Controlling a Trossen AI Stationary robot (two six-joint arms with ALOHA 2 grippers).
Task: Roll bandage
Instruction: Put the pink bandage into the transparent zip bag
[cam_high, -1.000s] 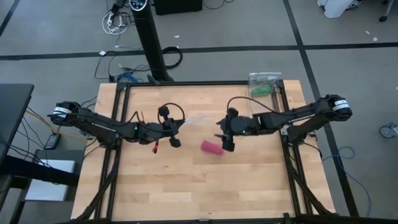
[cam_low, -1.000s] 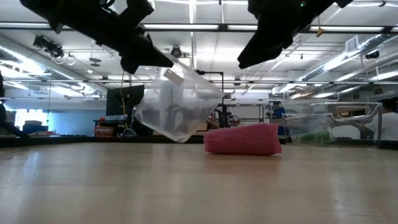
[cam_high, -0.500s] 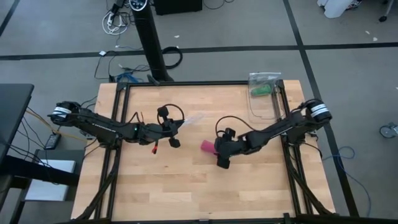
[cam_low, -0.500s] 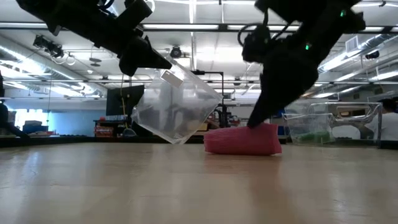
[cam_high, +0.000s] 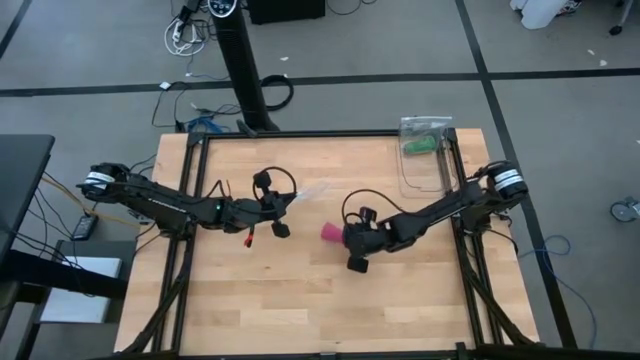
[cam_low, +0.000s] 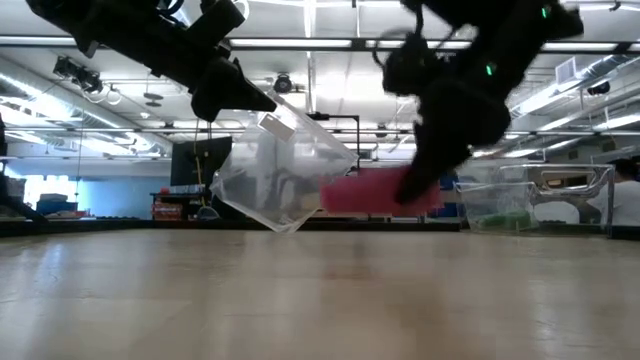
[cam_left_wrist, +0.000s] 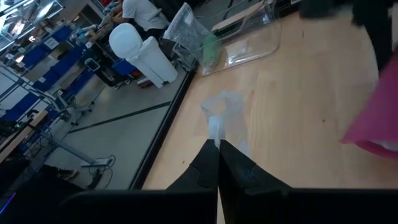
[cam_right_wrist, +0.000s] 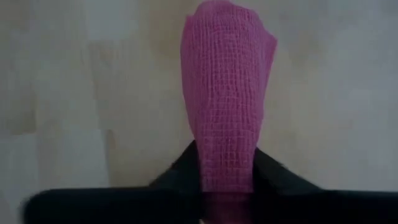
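The bandage (cam_high: 329, 233) is a magenta-pink roll of mesh fabric near the table's middle. My right gripper (cam_high: 347, 239) is shut on it, and in the low view the bandage (cam_low: 365, 192) hangs above the tabletop. My left gripper (cam_high: 288, 204), left of centre, is shut on a clear plastic bag (cam_high: 311, 191), which spreads below the fingers in the low view (cam_low: 285, 175). My left gripper pinches the bag's upper edge (cam_left_wrist: 215, 128) between its shut fingertips, and the bag hangs from them toward the table's right. My right gripper pinches the roll's right end (cam_right_wrist: 227, 168) between its two fingers (cam_right_wrist: 268, 167). The fingers come slanting down from the table's right and lie along the roll. The roll is lifted clear and about level, with its free end (cam_high: 325, 232) toward the left.
A clear plastic tray (cam_high: 421, 172) lies at the table's far right. In its far end a clear bag holds a green roll (cam_high: 421, 146). Black frame rails (cam_high: 300, 134) run along the table's edges. Bare wood (cam_high: 310, 300) lies toward the near edge.
My right gripper has gone down and toward the table's left and near edge onto the bandage. It has shut on the bandage's right end and lifted the roll clear of the table. The left gripper and the bag have kept still.
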